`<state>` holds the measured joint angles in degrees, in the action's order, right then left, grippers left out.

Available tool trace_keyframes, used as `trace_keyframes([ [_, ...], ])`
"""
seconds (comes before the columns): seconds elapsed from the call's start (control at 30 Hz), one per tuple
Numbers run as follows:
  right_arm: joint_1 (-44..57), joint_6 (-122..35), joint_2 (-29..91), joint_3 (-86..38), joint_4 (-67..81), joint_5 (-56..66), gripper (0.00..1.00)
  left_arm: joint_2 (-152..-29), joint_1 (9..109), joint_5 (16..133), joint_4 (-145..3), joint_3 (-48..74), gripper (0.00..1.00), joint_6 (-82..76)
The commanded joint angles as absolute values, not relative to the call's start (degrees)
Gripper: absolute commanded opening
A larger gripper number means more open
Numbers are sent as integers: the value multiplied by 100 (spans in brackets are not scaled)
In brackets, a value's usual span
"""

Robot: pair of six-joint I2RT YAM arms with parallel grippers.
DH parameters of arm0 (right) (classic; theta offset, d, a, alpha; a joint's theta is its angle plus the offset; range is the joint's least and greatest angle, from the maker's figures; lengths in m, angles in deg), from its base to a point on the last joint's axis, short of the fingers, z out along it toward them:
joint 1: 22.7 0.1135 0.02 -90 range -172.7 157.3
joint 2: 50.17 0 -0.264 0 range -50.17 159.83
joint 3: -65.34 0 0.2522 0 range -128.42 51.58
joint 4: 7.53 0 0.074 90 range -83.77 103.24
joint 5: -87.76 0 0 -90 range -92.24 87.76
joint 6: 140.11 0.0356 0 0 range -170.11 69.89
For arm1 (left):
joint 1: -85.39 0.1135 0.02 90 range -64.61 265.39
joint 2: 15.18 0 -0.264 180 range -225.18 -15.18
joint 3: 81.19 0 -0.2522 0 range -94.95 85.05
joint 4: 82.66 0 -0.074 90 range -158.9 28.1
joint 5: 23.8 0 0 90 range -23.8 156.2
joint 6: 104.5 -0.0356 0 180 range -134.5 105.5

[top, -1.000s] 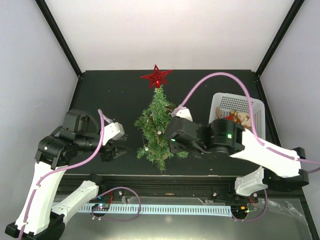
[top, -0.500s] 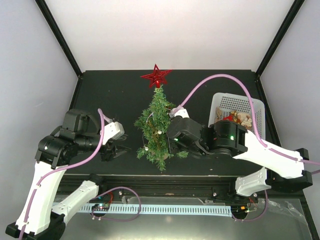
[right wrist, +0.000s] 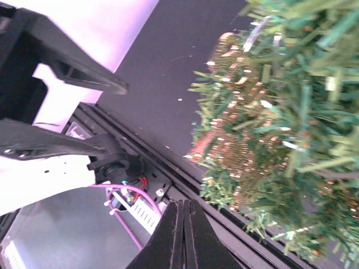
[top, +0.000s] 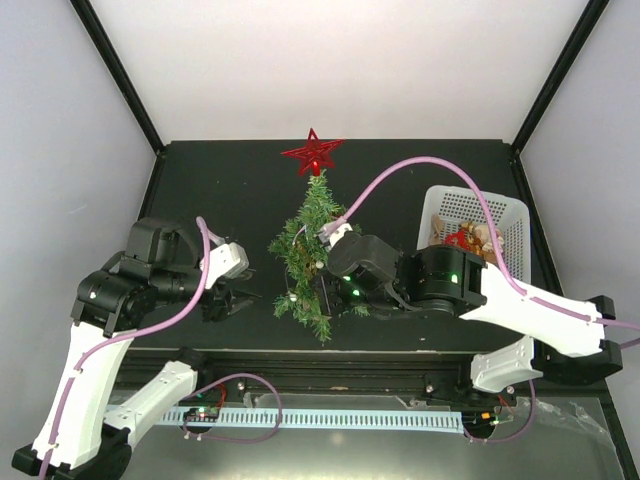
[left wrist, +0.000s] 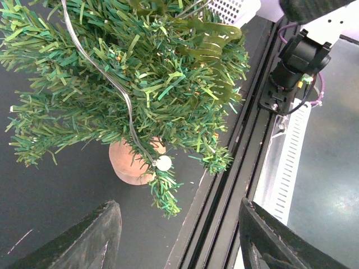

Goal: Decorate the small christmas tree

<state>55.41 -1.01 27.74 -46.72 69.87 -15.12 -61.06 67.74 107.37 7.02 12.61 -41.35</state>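
Observation:
The small christmas tree (top: 312, 245) stands mid-table with a red star (top: 314, 154) on its tip and a thin wire of white beads (left wrist: 164, 163) strung through its branches. My left gripper (top: 238, 298) hovers open just left of the tree's foot; in the left wrist view its fingers (left wrist: 92, 238) frame the brown base (left wrist: 130, 163) from a distance, with nothing between them. My right gripper (top: 322, 288) hovers over the tree's lower right branches. In the right wrist view its jaws (right wrist: 183, 235) are pressed together with nothing in them, beside a glittery gold-red ornament (right wrist: 238, 151) among the needles.
A white basket (top: 503, 212) holding several ornaments sits at the right rear, behind the right arm. The table's black front rail (left wrist: 224, 190) runs close under the tree's lowest branches. Black frame posts stand at the back corners.
The right arm has slid left over the tree's lower branches and its jaws have closed from partly open to shut. The left arm has not moved.

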Motion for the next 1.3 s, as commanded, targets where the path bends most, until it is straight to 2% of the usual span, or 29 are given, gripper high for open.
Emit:
trace_keyframes([
  [0.0,5611,-484,3005,-4973,6728,-1128,2,-6176,6833,10697,572,1307,58,-4201],
  [0.27,5609,-603,3283,-5061,6808,-1313,1,-6167,6851,10683,572,1302,58,-4192],
  [0.53,5589,-476,3171,-5023,6879,-2433,1,-6171,6859,10613,637,1252,58,-4201],
  [1.27,5292,-624,3449,-5107,6856,-2589,1,-6160,6911,10588,600,1272,58,-4186],
])
